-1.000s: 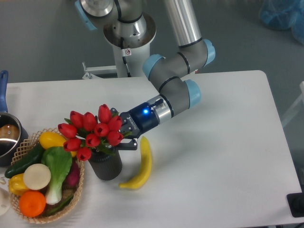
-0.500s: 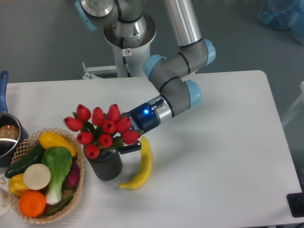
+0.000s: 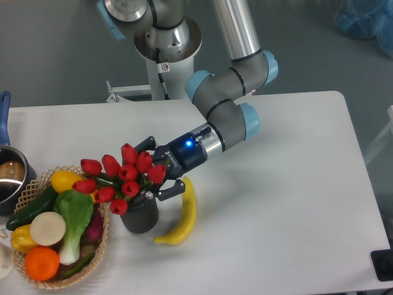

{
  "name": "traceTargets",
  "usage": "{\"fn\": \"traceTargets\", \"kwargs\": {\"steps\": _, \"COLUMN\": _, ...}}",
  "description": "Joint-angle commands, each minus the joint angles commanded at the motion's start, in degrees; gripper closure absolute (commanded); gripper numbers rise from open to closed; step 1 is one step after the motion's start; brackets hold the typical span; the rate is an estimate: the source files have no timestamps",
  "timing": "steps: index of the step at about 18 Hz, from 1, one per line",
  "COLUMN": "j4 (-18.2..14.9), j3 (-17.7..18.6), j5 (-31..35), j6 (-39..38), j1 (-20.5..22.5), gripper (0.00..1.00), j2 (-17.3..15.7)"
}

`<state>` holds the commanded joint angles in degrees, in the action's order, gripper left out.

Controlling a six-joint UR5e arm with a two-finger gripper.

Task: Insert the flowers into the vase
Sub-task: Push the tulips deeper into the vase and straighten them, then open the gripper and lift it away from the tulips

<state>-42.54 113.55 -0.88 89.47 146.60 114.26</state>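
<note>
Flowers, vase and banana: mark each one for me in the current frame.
flowers (image 3: 123, 175), fixed camera, on a red bud mid-bunch.
vase (image 3: 139, 218), fixed camera, on its dark grey side wall.
banana (image 3: 186, 212), fixed camera, on the middle of its yellow curve.

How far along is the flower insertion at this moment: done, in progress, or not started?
Nearly done. The bunch of red tulips sits with its stems in the mouth of the dark grey cylindrical vase, leaning left toward the wicker basket. In hand: the gripper has its fingers spread, one above and one below the bunch, apparently released. Left: pulling the arm clear and seeing that the bunch stays put.
</note>
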Motion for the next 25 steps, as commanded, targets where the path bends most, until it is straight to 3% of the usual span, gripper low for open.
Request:
{"fn": "traceTargets", "kwargs": {"steps": 4, "j4": 0.0, "j3": 0.0, "j5": 0.44, "j6": 0.0, "j1": 0.09, "gripper": 0.0, "j2": -0.18}}
{"fn": "traceTargets", "kwargs": {"steps": 11, "j4": -0.09, "j3": 0.09, "j5": 8.59, "j6": -0.53, "j1": 2.9, "gripper": 0.0, "j2": -5.0}}
{"fn": "traceTargets", "kwargs": {"steps": 17, "j4": -0.26, "j3": -0.17, "j5": 23.88, "j6": -0.61, "j1": 5.1, "gripper": 0.0, "j2": -12.03}}
{"fn": "traceTargets", "kwargs": {"steps": 22, "j4": -0.26, "j3": -0.87, "j5": 41.19, "j6": -2.98, "j1": 7.2, "gripper": 0.0, "j2": -15.81}}
{"fn": "traceTargets", "kwargs": {"steps": 25, "j4": -0.44, "j3": -3.59, "j5": 52.69, "j6": -3.86, "j1": 9.23, "gripper": 0.0, "j2": -18.54}}
